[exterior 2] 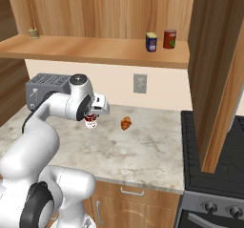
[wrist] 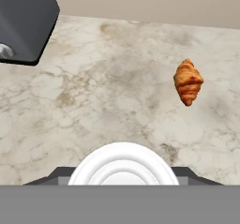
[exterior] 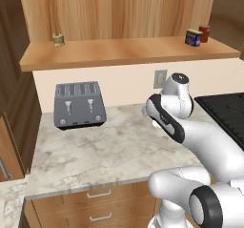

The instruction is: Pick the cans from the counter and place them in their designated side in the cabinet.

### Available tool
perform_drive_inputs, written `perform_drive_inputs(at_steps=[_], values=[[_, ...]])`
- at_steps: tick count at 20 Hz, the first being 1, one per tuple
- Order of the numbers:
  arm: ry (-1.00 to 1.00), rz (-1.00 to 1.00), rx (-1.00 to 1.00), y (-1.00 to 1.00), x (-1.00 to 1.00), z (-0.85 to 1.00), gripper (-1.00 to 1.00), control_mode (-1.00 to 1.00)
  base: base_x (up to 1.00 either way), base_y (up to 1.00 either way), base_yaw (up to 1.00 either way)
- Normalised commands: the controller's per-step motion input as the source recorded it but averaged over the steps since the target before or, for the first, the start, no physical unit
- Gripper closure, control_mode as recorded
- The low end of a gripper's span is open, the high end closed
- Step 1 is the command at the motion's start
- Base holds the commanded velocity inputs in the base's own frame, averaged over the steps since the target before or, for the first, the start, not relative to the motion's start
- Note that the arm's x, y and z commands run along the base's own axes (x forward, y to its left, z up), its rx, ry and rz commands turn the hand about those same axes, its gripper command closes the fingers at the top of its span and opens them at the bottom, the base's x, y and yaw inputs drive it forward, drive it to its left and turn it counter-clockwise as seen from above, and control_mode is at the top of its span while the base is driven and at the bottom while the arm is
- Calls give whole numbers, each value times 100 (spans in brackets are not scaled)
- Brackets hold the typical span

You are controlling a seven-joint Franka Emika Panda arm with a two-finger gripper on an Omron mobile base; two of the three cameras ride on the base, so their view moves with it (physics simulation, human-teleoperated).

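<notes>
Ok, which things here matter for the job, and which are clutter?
Job: red-and-white pale-lidded can in the gripper; dark blue yellow-labelled can on the wooden cabinet shelf; marbled stone counter.
Clutter: golden-brown croissant; grey metal toaster; plain dark red can; olive-tan can.

Arm (exterior: 209,150) is glossy white, rounded tubular links. Dark grey/black bands at the joints, round dark end cap with a grey ring on the lower joint. No cables, no markings visible
</notes>
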Motion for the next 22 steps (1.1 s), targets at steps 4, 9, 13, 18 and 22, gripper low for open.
perform_drive_inputs(at_steps=[4, 9, 13, 18, 22], values=[[-5, 1, 0, -17, -28, 18, 100, -100, 0, 0, 0], [-4, 1, 0, -17, -27, 18, 100, -100, 0, 0, 0], [-4, 0, 0, -16, -29, 18, 100, -100, 0, 0, 0], [-3, 0, 0, -15, -33, 22, 100, -100, 0, 0, 0], [-5, 0, 0, -16, -29, 25, 100, -100, 0, 0, 0]])
